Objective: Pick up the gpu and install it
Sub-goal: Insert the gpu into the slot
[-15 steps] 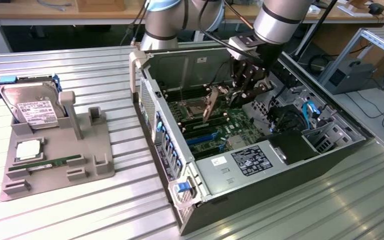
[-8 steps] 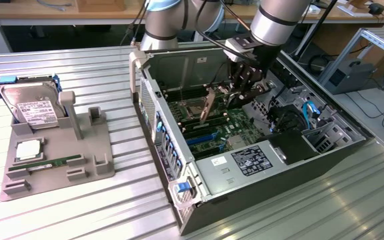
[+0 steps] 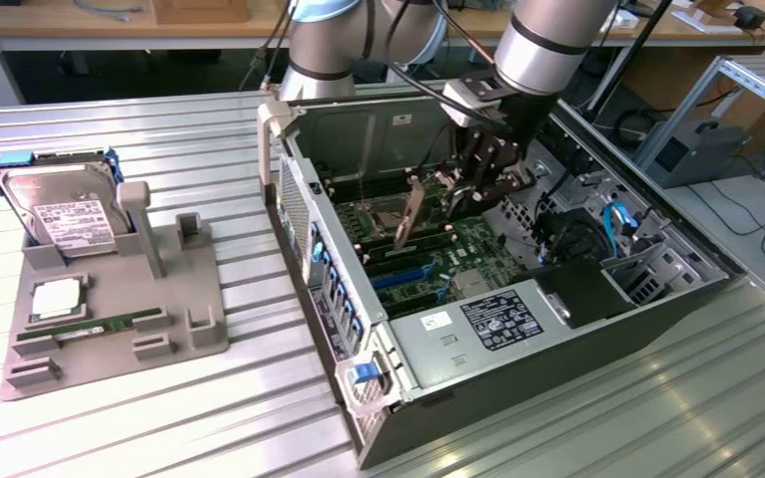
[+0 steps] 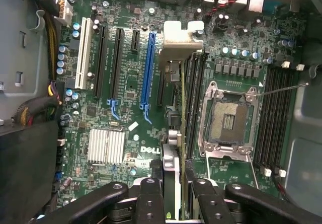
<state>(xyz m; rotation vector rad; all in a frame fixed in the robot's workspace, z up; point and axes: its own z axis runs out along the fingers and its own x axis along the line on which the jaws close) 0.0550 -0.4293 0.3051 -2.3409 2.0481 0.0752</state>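
The gpu is a thin card held on edge inside the open computer case, just above the green motherboard. My gripper is shut on it from above. In the wrist view the gpu runs away from my gripper as a narrow edge, with black fingers on both sides of it. Its silver bracket sits at the far end, towards the case's rear wall. The card lies between the long blue slot and the CPU socket. I cannot tell whether it touches a slot.
On the exterior view's left a grey parts holder carries a hard drive and a green memory stick. Inside the case are a silver heat sink, memory slots, a cable bundle and a black drive cage.
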